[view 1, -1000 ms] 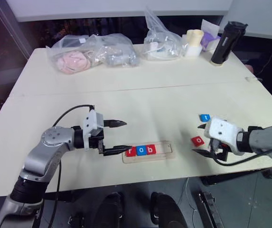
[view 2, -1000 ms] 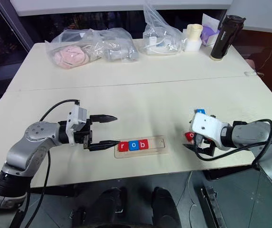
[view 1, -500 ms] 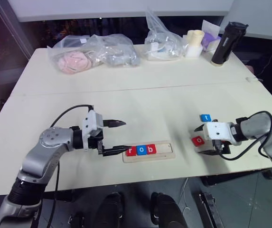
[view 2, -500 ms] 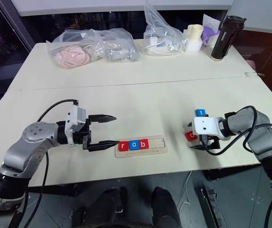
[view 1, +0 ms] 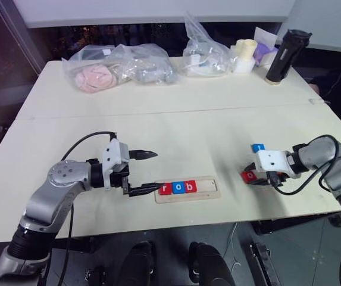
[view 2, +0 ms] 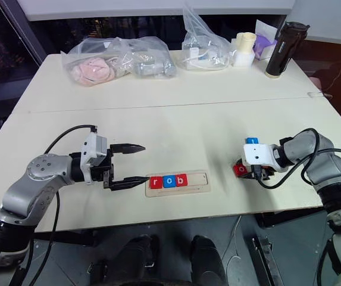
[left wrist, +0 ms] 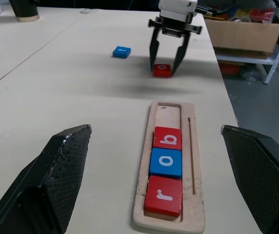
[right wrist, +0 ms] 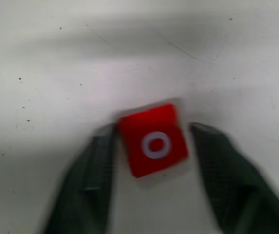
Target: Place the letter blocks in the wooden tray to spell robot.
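The wooden tray lies near the table's front edge and holds a red r block, a blue o block and a red b block, with its right end bare. My left gripper is open just left of the tray, one finger by its end. Off to the right a red o block lies flat on the table. My right gripper is down over it, fingers pressed to its sides. A blue t block sits just beyond it.
Along the table's far edge are clear plastic bags, another bag, a cream cup and a black bottle. A seam crosses the tabletop. Off the table's right end stands a cardboard box.
My right gripper has come down and forward over the red o block and closed its fingers onto it. The left gripper has kept still and open.
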{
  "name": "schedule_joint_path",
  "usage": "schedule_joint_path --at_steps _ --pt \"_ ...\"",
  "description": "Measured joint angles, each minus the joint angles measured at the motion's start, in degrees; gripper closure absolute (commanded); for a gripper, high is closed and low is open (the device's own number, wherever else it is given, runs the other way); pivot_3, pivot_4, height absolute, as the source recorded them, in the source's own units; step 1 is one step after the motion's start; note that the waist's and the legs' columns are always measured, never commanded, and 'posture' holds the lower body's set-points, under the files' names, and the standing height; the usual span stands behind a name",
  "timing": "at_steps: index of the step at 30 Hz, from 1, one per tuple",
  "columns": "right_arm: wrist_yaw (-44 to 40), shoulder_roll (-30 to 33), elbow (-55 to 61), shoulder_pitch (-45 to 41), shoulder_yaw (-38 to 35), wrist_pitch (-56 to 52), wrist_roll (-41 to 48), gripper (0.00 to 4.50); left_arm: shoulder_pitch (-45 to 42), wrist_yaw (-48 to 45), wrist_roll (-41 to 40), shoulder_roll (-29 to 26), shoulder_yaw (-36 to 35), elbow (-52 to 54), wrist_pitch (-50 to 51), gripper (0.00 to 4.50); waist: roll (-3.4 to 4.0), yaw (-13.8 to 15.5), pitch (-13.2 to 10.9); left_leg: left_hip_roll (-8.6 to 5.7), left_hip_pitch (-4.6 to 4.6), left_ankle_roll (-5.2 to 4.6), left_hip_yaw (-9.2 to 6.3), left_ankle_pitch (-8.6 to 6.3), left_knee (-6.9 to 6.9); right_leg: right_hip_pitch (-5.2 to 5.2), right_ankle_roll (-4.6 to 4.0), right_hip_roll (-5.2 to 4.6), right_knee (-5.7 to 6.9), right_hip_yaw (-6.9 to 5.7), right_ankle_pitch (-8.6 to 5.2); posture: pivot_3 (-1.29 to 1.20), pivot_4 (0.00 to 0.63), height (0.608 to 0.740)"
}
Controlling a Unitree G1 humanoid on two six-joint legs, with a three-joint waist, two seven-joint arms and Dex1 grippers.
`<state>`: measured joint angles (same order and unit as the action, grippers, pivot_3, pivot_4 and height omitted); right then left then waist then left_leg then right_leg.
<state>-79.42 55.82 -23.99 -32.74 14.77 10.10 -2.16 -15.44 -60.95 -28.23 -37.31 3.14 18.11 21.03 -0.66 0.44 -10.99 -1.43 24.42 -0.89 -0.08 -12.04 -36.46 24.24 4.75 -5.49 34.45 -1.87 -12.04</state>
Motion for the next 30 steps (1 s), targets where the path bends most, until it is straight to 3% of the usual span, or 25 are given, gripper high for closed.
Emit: schedule_joint_path --at_steps 5,11,17,30 --pt "-0.33 -0.88 0.55 -0.59 -0.21 -2.27 0.14 3.39 -0.01 0.03 -0.01 0.0 0.01 0.0 0.0 0.0 0.0 -0.01 0.0 0.03 0.0 0.0 0.0 0.0 -0.05 0.03 0.0 0.01 0.12 0.01 0.0 0.0 0.15 0.738" --pt "-1.42 -1.97 19.5 2.25 -1.9 -17.32 7.55 3.39 -0.05 0.03 -0.04 -0.06 -0.02 -0.01 0.0 0.0 0.03 0.28 -0.02 0.04 0.03 0.0 -0.01 0.0 -0.04 0.18 0.01 -0.02 0.31 0.02 -0.01 0.0 0.15 0.738" --pt "1.79 -3.44 30.19 6.0 -1.55 -25.9 8.14 3.39 -0.05 0.1 -0.03 -0.06 -0.03 -0.03 0.0 0.0 0.02 0.42 -0.02 0.02 0.08 0.03 0.0 -0.02 -0.18 0.15 0.0 -0.09 0.33 0.01 -0.02 0.0 0.15 0.738" --pt "8.21 -8.53 34.68 7.11 1.81 -32.29 6.92 3.39 -0.04 0.33 -0.03 0.15 -0.02 -0.02 0.0 0.0 0.02 0.36 -0.02 0.03 0.09 0.03 0.0 -0.01 -0.24 0.2 0.0 -0.08 0.42 0.02 -0.02 0.0 0.15 0.738"
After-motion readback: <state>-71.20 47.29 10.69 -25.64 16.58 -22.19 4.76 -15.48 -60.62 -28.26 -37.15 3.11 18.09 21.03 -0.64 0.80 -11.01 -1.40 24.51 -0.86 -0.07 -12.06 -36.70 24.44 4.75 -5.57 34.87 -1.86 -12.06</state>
